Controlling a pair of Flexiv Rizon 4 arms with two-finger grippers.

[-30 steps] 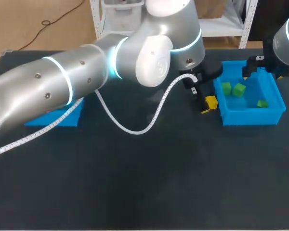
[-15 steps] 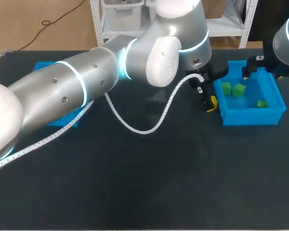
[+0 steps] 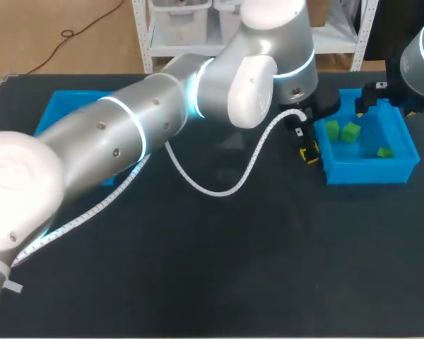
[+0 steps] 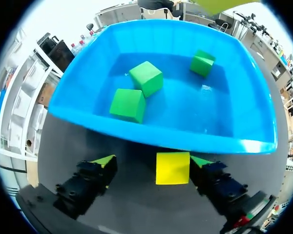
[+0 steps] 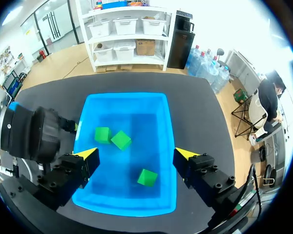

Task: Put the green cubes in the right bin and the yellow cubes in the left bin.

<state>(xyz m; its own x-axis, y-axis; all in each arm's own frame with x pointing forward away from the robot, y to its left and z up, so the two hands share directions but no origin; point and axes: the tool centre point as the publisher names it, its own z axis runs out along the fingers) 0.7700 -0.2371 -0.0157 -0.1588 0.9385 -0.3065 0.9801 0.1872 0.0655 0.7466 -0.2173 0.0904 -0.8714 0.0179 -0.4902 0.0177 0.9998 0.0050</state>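
- Left gripper [image 4: 153, 162]: jaws parted and lowered to the table [image 3: 219, 282], nothing clamped. In the head view it is seen right of centre, at the end of the left arm [image 3: 162, 113], which is stretched across from the frame's left.
- Yellow cube [image 4: 172, 167]: sits on the table between the fingers, off-centre. It is pressed close to one finger [image 4: 201, 163], touching or nearly so, and a clear gap is left to the other. Its faces are set roughly square to the fingers; no long axis is to be reckoned with.
- Judgement: the closing stroke turns on that offset. The far finger must travel most of the way, so the cube may be nudged sideways before it is pinched.
- Right bin [image 4: 244, 146]: its near wall stands just ahead of the cube, close but apparently not touching. Three green cubes [image 4: 146, 77] are held inside, two near each other and one apart.
- Right gripper [image 5: 136, 155]: jaws spread, empty, hung above the right bin. It is near the cube too, but the left gripper is the one placed around it.
- Left bin [image 3: 63, 102]: upper left of the head view, partly hidden by the left arm, well apart from the cube. A long carry across the table is judged to come after the grasp.
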